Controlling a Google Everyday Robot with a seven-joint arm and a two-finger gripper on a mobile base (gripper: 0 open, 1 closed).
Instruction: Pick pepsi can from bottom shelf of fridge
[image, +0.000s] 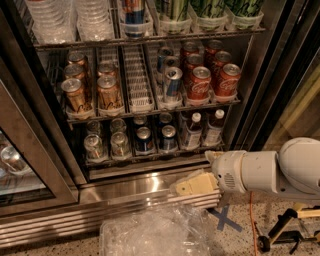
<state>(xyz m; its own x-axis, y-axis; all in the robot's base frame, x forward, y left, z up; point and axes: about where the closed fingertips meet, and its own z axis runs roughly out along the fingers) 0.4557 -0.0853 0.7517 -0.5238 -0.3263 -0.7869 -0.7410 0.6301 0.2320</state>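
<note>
Currently the gripper (186, 187) hangs before the fridge's (120, 194) steel base, below the bottom shelf (150, 157) and its pepsi can (144, 140); it is spread open.

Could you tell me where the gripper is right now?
Camera view, lower right of centre: the gripper is in front of the fridge base, just below the bottom shelf.

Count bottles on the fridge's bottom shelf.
2: left bottle and right bottle, side by side at the right end of the bottom shelf; more may hide behind them. The gripper is below, in front of the fridge base.
</note>
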